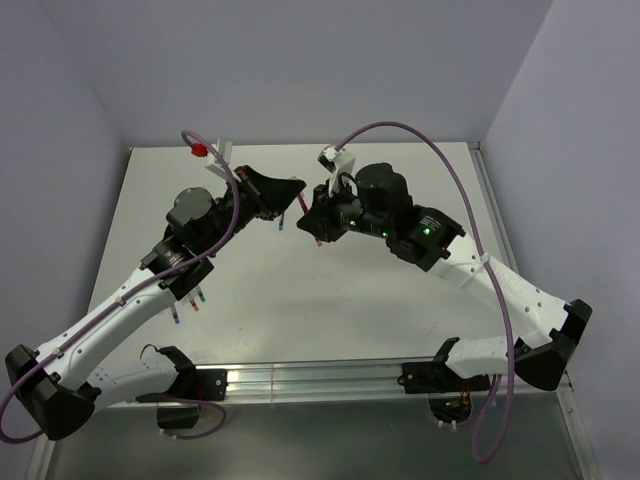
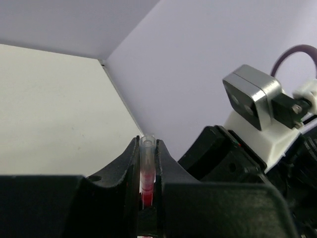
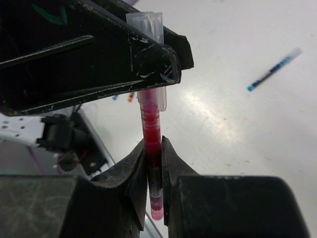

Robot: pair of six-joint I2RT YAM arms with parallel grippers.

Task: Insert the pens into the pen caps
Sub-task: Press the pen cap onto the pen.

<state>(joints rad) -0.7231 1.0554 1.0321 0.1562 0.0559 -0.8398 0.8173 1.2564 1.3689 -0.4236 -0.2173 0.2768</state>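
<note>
Above the middle of the table my two grippers meet tip to tip. My left gripper (image 2: pixel 147 148) is shut on a clear pen cap (image 2: pixel 147 151), with red showing inside it. My right gripper (image 3: pixel 154 148) is shut on a red pen (image 3: pixel 151 130), which stands upright between the jaws. The pen's upper end sits inside the pen cap (image 3: pixel 146 21), which the left fingers (image 3: pixel 124 54) clamp. In the top view the left gripper (image 1: pixel 293 190) and the right gripper (image 1: pixel 313 212) nearly touch, and little of the pen shows between them.
A blue pen (image 3: pixel 272 71) lies loose on the white table beyond the grippers, seen as a blue pen (image 1: pixel 282 222) from above. A few more small pens (image 1: pixel 190 305) lie beside the left arm. Grey walls close the table on three sides.
</note>
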